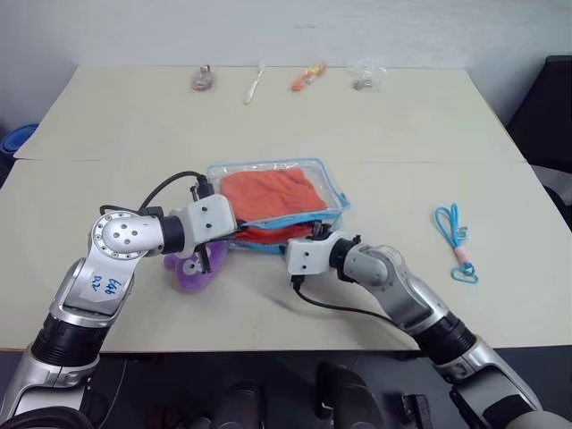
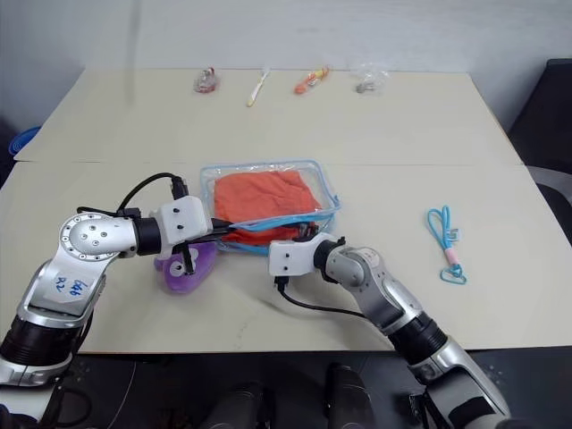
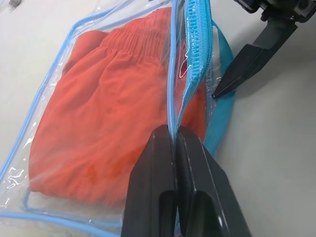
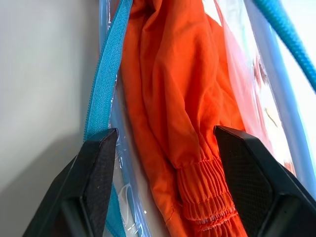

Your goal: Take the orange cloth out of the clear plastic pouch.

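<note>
Pinched in the left gripper (image 3: 176, 143), the clear plastic pouch (image 3: 49, 98) is glossy, its blue zip ribbed. Between the right gripper's matt black fingers (image 4: 101, 168), the orange cloth (image 4: 168, 98) looks soft, wrinkled, elastic-gathered.

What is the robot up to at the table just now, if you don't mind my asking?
It is working the orange cloth out of the clear plastic pouch lying on the table. The left gripper is shut on the pouch's blue zipper edge, holding the mouth up. The right gripper is open at that mouth, its fingers either side of a bunched fold of the cloth, not closed on it. The cloth lies mostly inside the pouch. A purple plush sits under the left arm.
</note>
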Available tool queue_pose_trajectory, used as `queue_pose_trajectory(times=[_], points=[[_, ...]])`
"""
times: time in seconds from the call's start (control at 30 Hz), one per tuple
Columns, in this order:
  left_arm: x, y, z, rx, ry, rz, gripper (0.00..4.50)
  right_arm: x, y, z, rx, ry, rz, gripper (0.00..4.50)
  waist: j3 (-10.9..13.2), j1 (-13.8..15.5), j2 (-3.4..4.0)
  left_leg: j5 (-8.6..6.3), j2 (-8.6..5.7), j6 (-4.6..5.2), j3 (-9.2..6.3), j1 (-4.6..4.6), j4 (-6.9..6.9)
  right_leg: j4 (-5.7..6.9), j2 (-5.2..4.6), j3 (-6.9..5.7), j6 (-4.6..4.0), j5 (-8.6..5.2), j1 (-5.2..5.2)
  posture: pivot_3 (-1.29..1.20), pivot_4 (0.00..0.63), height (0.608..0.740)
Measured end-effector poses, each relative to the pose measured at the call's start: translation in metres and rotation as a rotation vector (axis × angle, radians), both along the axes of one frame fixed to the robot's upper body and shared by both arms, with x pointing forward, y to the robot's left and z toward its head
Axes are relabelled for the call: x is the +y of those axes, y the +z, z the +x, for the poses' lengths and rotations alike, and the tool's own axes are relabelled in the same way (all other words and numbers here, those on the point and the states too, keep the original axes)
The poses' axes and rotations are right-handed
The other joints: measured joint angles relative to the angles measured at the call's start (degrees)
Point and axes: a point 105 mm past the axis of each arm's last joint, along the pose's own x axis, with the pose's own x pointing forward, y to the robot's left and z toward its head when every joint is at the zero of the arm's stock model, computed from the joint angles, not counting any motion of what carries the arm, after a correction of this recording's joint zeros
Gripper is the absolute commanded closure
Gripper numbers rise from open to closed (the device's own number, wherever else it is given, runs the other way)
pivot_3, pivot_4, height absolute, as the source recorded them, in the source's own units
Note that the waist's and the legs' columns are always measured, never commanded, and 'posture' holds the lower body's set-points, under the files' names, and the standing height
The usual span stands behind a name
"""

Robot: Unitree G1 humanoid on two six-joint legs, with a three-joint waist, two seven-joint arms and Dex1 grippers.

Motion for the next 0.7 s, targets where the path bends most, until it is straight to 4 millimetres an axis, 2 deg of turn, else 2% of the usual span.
queue_pose_trajectory(times=[0.37,0.7], points=[[0.0,0.0,-0.001,-0.006,-0.005,0.001,4.5,-0.005,0.001,-0.011,0.105,0.009,0.076,1.27,0.0,0.1,0.0,0.0,0.01,-0.01,-0.04,-0.02,-0.01,-0.02,0.01,-0.02,0.0,0.0,0.0,0.0,0.15,0.74],[-0.001,0.001,-0.001,-0.013,-0.011,0.002,4.5,-0.007,0.004,-0.001,0.125,-0.038,0.093,1.27,0.0,0.1,0.0,0.0,-0.01,0.0,-0.03,-0.02,-0.01,-0.02,0.0,-0.02,0.0,0.0,0.0,0.0,0.15,0.74]])
